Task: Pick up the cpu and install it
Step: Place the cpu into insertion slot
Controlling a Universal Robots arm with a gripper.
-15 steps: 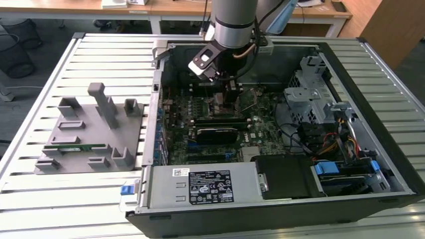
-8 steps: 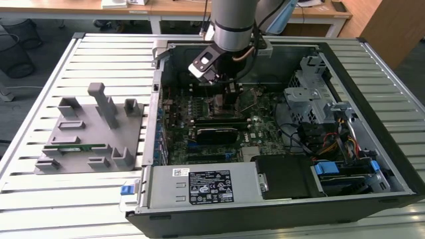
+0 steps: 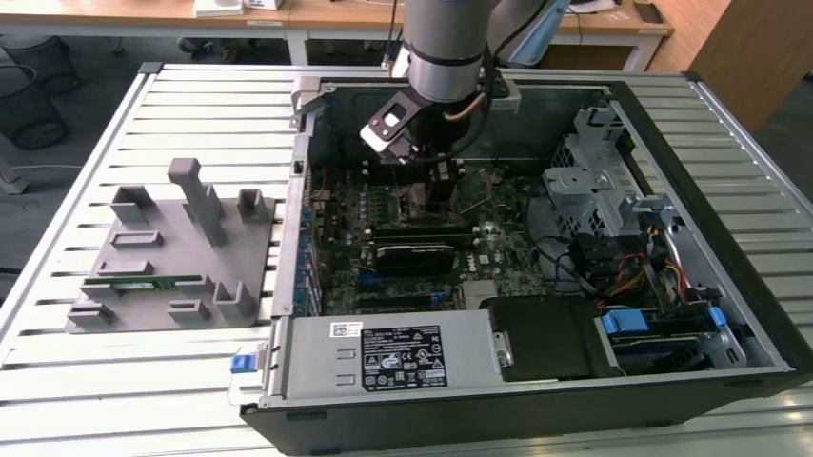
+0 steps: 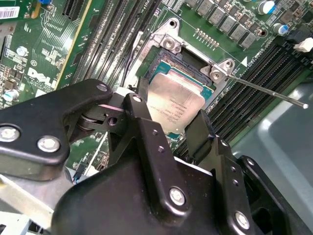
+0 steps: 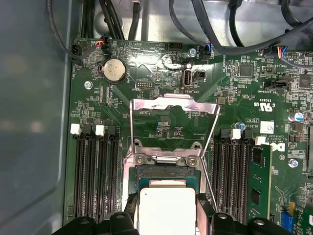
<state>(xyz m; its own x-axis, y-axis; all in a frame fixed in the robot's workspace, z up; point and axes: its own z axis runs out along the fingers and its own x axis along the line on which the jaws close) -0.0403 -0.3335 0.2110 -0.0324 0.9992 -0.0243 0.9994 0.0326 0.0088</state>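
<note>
Right, my claw (image 4: 171,106) is down inside the open computer case (image 3: 711,105), and it is clamped on the cpu (image 4: 177,102). One black finger (image 4: 141,110) presses one edge of the chip and the other finger presses the opposite edge, with the silver top facing up between them. In the first wrist view the same grip shows, the pale square of the cpu sitting tight between my two fingers.

The cpu sits directly over the socket (image 5: 166,172) on the motherboard (image 5: 234,88). Its edges line up closely with the socket frame. I cannot tell whether it already rests in the socket or hangs just above it. The load plate (image 5: 173,100) stands flipped open on the far side of the socket from my fingers. The thin metal lever (image 4: 264,90) sticks out free to one side. Rows of memory slots (image 5: 95,171) flank the socket on both sides, and a green memory module (image 5: 254,181) stands in one of them. A round coin battery (image 5: 113,70) lies further off, near the edge of the motherboard.

In the exterior view my arm (image 3: 445,48) comes down near the case's far wall. The case lies on the slatted bench (image 3: 204,105), towards its edge on the exterior view's right. A grey fixture (image 3: 178,257) sits near the bench's opposite edge, with a green memory stick (image 3: 152,281) lying in it.
</note>
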